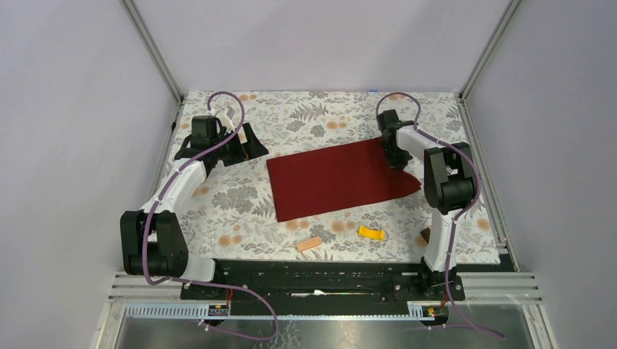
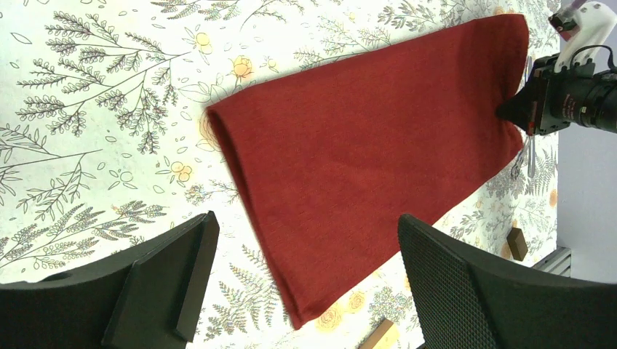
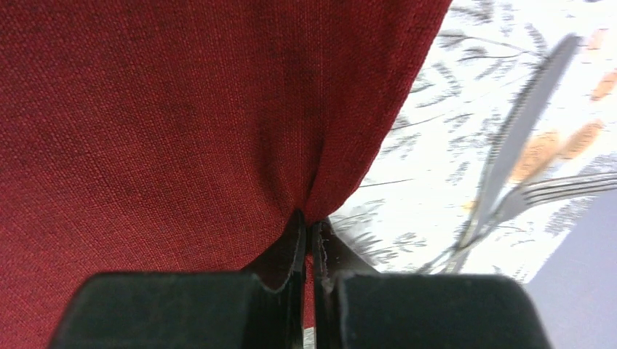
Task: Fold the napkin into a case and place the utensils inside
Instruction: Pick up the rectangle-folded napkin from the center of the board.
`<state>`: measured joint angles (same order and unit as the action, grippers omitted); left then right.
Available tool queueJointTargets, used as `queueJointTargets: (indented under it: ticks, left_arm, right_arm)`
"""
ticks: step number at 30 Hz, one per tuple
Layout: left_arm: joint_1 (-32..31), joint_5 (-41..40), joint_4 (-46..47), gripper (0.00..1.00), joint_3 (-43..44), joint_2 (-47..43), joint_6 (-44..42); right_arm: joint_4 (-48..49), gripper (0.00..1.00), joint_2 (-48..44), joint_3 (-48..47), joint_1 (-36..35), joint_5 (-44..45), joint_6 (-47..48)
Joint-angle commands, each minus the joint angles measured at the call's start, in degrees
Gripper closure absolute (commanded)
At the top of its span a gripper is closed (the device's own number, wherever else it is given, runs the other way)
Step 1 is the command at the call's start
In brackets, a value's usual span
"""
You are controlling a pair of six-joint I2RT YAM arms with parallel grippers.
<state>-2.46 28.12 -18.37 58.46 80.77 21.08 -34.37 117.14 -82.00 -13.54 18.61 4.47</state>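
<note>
napkin [image 1: 335, 179], dark red, lies spread across the middle of the flowered table [image 1: 313, 116], between the two arms. the right gripper [image 3: 309, 225] is clenched on its right edge, and the cloth puckers into the pinched jaws. just beyond that edge a knife [image 3: 520, 123] and fork [image 3: 560, 189] lie close together on the table. the left gripper [image 2: 307, 222] hangs off the napkin's left side, jaws spread wide, grasping nothing. tan [image 1: 309, 243], yellow [image 1: 371, 233] and brown [image 1: 424, 235] blocks sit nearer the arm bases.
</note>
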Motion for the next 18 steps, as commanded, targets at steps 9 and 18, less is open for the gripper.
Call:
queueJointTargets:
  ticks: [9, 18]
  left_arm:
    - [-0.3, 0.7, 2.8, 0.01, -0.7, -2.6, 0.5]
    - [-0.3, -2.2, 1.7, 0.01, -0.4, -3.8, -0.7]
  right_arm:
    - [1.1, 1.00, -8.6, -0.9, -3.1, 8.3, 3.7]
    - [0.1, 1.00, -8.6, -3.1, -19.5, -2.2, 0.9]
